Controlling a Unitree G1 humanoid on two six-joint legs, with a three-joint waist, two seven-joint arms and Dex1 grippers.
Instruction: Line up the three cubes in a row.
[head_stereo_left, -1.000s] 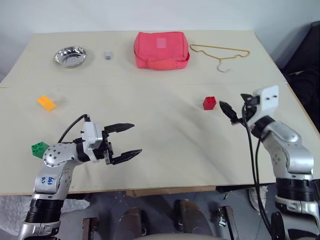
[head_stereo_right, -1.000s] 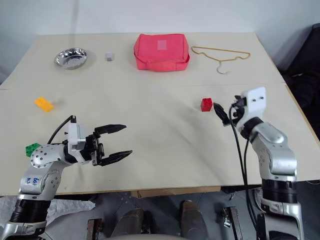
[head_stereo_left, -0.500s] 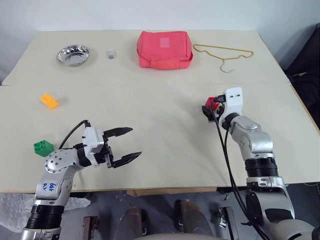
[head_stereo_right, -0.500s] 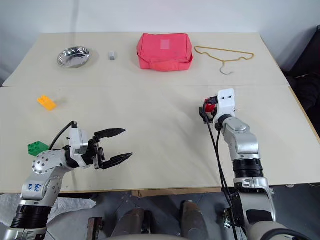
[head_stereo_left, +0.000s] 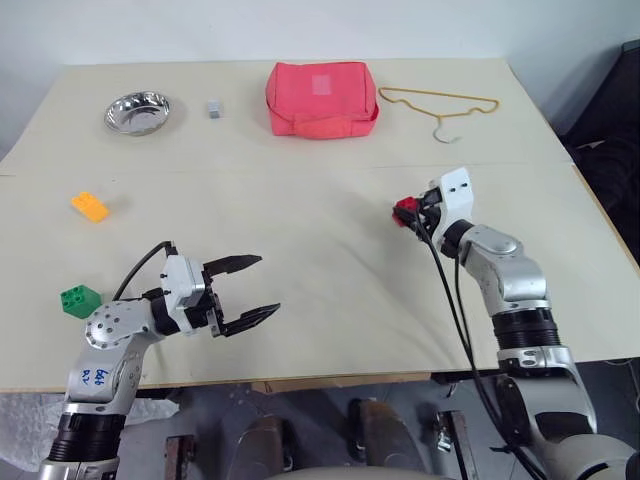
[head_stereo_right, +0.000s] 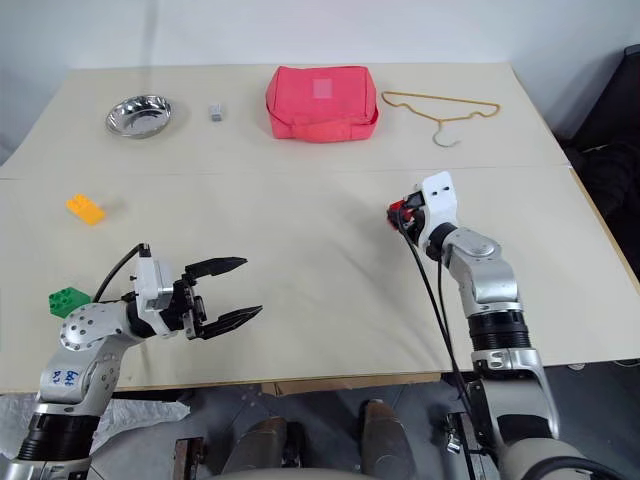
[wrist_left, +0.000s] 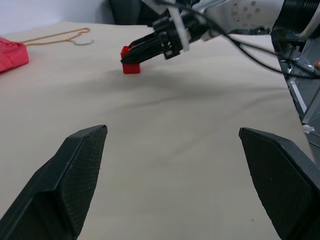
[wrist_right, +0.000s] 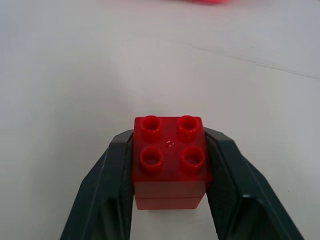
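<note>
On the table (head_stereo_left: 330, 300), right of centre, the right gripper (wrist_right: 170, 170) has its jaws clamped on both sides of the red cube (wrist_right: 170, 157), studs up; cube looks to sit on or just above the surface, can't tell which. Left gripper (head_stereo_left: 245, 292) hangs low near the table's front edge, jaws spread wide, nothing btwn them. Green cube (head_stereo_left: 79, 299) sits just beside the left arm near the front-left edge; orange-yellow cube (head_stereo_left: 91, 206) lies further back on the left side. All 3 are well apart, so no row yet.

Risks from here:
- Grip is on smooth plastic sides, near the fingertips. A fast swing or wrist twist could let the cube rotate or pop out.
- Dragging instead of lifting could catch an edge and tip it.
- Carrying red toward the other 2 brings the arms close; left gripper's open jaws are in that path, so a clash or a knocked green cube seems possible.
</note>
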